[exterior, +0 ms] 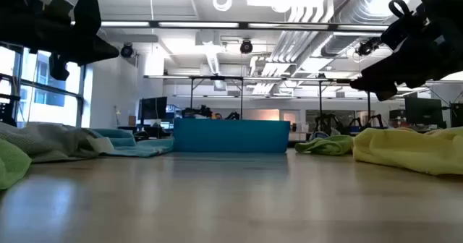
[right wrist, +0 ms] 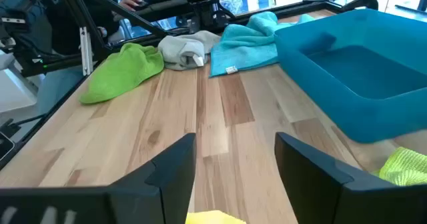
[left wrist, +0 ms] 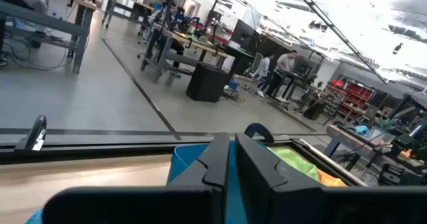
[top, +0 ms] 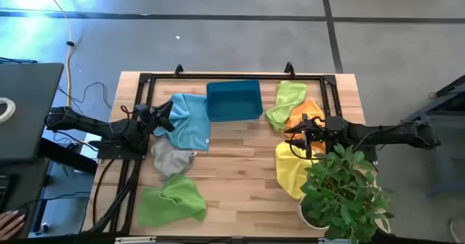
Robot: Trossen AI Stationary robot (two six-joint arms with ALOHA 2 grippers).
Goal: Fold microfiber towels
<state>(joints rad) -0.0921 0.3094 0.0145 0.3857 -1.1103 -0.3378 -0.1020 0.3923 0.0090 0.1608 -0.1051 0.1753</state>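
Note:
Several microfiber towels lie crumpled on the wooden table. On the left are a light blue one (top: 189, 120), a grey one (top: 171, 159) and a lime green one (top: 173, 200). On the right are a lime green one (top: 286, 102), an orange one (top: 306, 112) and a yellow one (top: 290, 168). My left gripper (top: 168, 120) hangs shut above the light blue towel's left edge, its fingers (left wrist: 230, 163) closed together. My right gripper (top: 295, 133) hangs open above the table between the orange and yellow towels, nothing between its fingers (right wrist: 233, 164).
A teal plastic bin (top: 234, 100) stands at the table's far middle. A potted plant (top: 343, 193) stands at the near right corner, over part of the yellow towel. A black frame (top: 218, 75) runs along the far edge. Bare wood (top: 240, 171) lies in the middle.

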